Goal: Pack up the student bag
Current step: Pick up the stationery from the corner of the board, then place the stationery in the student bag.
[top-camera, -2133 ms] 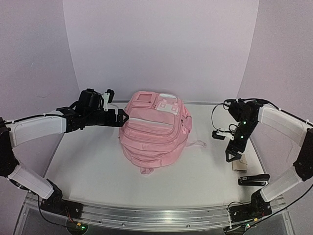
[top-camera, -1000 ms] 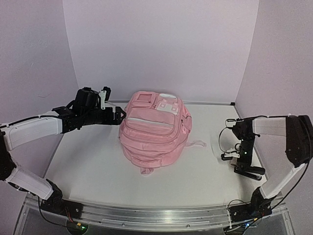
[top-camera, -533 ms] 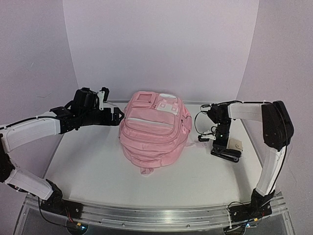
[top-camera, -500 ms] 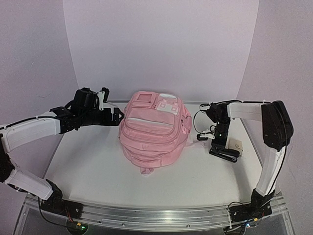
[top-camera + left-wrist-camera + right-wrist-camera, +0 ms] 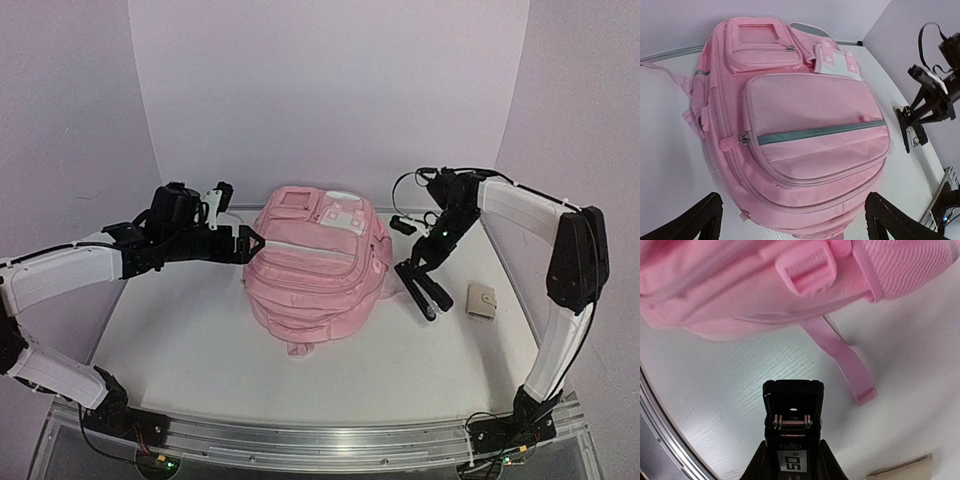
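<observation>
Gripping black stapler, right pincer beside student bag

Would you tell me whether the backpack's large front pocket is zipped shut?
Shut: the front pocket on the backpack lies flat, no gap along its zipper.

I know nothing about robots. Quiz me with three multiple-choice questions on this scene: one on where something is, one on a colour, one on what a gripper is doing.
1. Where is the small beige item?
A) on the table, right of the student bag
B) on top of the bag
C) in the left gripper

2. What colour is the stapler?
A) pink
B) black
C) white

3. How is the left gripper?
A) shut on a strap
B) shut, empty
C) open, empty

Answers:
1 A, it lies on the bare table beyond the stapler.
2 B, it shows black in the right gripper.
3 C, its fingers stand wide apart beside the bag.
</observation>
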Action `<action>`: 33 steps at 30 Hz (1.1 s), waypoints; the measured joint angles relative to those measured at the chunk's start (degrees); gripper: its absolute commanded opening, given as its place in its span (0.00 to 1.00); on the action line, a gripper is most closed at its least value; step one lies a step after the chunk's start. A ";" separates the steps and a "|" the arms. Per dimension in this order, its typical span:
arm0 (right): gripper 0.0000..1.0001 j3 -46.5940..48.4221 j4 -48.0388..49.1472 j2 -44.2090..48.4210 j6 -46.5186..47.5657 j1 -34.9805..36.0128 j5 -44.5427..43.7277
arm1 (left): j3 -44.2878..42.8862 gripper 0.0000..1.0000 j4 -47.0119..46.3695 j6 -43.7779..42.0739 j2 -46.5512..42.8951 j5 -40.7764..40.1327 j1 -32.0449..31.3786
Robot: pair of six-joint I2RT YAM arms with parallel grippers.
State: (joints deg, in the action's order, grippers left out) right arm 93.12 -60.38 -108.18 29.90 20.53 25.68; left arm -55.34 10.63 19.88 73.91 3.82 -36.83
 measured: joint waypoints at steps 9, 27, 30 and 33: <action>0.00 9.29 4.51 4.00 -16.46 0.16 14.61 | 0.03 1.00 -11.62 2.37 4.36 9.80 -5.30; 0.00 9.31 27.25 5.05 -40.81 12.55 27.80 | 0.74 0.99 -43.78 20.89 18.51 29.68 -6.43; 0.00 9.31 28.13 5.01 -41.61 14.03 27.48 | 0.75 1.00 -46.03 21.94 19.11 31.09 -7.47; 0.00 9.31 28.30 5.01 -42.41 15.44 25.43 | 0.75 0.99 -47.99 22.41 19.21 31.58 -8.41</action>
State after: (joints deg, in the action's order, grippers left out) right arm 102.43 -32.08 -103.18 -12.51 35.98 51.11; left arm -54.59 -37.37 42.29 93.11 35.40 -45.24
